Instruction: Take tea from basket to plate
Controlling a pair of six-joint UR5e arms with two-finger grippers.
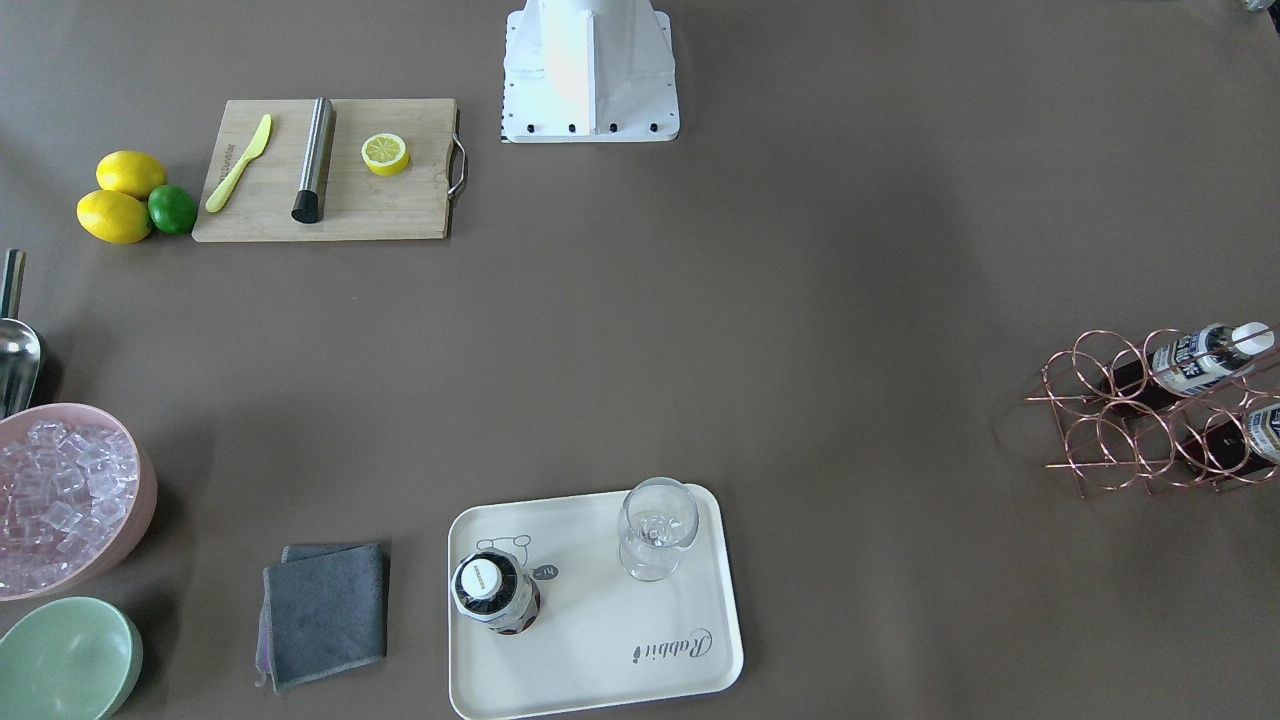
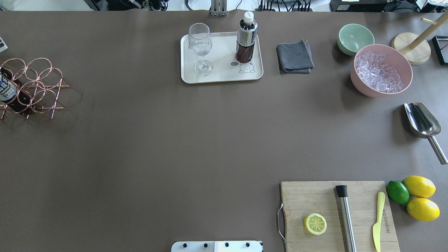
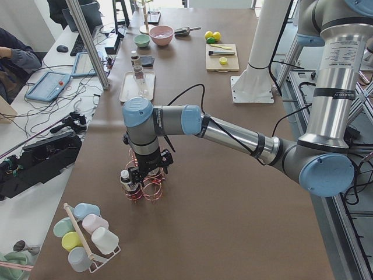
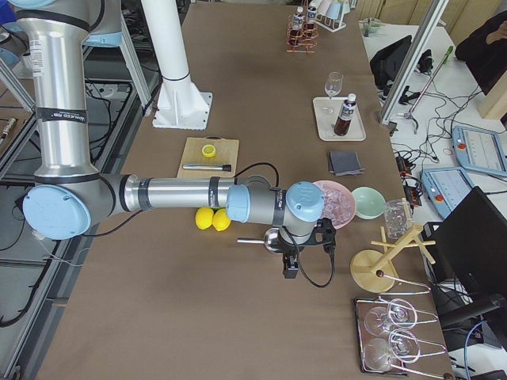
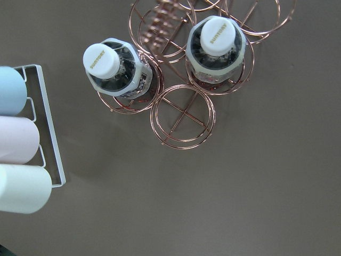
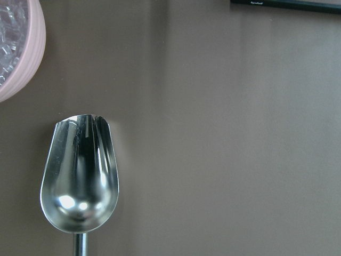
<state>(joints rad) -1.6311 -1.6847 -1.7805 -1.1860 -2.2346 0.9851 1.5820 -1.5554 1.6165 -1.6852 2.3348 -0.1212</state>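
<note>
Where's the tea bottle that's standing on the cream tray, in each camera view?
Front-facing: tea bottle bottom centre, on the tray.
Overhead: tea bottle top centre.
Exterior left: tea bottle far, upper left.
Exterior right: tea bottle upper right.
Both wrist views: not in them.
Landmark: the wine glass beside it on the tray.

From the side, the left end effector (image 3: 147, 174), above the basket (image 3: 144, 189), and the right end effector (image 4: 305, 253), above the scoop (image 4: 273, 240), both have their jaws wide open. Overhead, the view's left edge cuts the basket, and only parts of two tea bottles show there.
</note>
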